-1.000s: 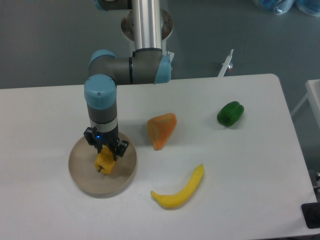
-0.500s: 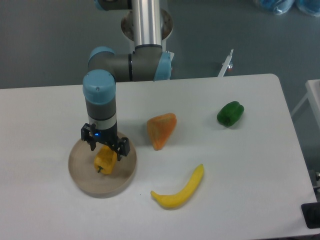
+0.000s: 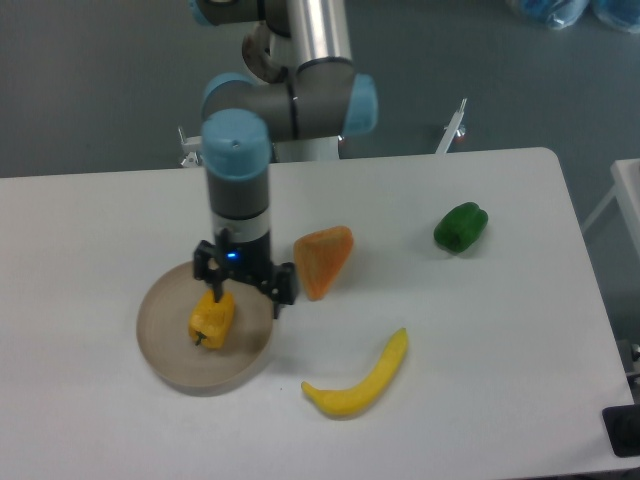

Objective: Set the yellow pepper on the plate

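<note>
The hand (image 3: 246, 297) hangs from the arm (image 3: 240, 180) over the right part of the plate (image 3: 165, 355), its two fingers spread apart and pointing down with nothing between them. One finger (image 3: 211, 290) stands above the yellow pepper (image 3: 211, 321); the other is out at the plate's right rim. Whether that finger touches the pepper cannot be told from this view.

The yellow pepper lies on the plate, near its middle and free of the hand's grip. The plate sits on the white worktop (image 3: 480, 350) toward its left side, closer to the front edge than to the back.

Just right of the hand, near the middle of the worktop, lies an orange wedge-shaped piece (image 3: 323, 260). A yellow banana (image 3: 360, 380) lies toward the front edge, to the right of the plate and apart from it. A green pepper (image 3: 460, 227) rests well apart from these, toward the right edge of the worktop.
</note>
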`<state>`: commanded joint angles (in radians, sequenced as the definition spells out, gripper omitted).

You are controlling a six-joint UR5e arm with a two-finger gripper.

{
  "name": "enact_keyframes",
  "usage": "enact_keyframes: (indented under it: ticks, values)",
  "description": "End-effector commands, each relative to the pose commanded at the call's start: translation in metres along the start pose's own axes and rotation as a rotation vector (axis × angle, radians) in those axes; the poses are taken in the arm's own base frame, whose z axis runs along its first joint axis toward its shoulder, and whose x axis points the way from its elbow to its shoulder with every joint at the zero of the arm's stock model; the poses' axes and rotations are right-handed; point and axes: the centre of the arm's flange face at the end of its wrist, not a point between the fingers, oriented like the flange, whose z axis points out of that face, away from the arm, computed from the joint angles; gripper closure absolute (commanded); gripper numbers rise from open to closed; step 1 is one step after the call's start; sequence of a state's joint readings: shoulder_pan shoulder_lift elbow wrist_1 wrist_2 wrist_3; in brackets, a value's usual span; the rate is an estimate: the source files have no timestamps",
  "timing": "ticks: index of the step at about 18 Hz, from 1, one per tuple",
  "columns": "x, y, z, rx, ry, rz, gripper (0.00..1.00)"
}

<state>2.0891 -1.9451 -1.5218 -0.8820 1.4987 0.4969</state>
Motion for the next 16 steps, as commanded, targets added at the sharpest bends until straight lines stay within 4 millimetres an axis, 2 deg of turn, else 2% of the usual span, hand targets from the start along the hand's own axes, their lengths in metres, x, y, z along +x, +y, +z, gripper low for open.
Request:
enact_keyframes:
  ticks: [3, 9, 12, 16]
  values:
    - [-0.048, 0.008, -0.008, 0.009, -0.035, -0.018, 0.0]
    - [-0.145, 0.056, -0.015, -0.025, -0.088, 0.148, 0.0]
    - [-0.17, 0.073, -0.014, -0.046, -0.095, 0.206, 0.0]
    - [-0.18, 0.079, -0.016, -0.048, -0.102, 0.207, 0.0]
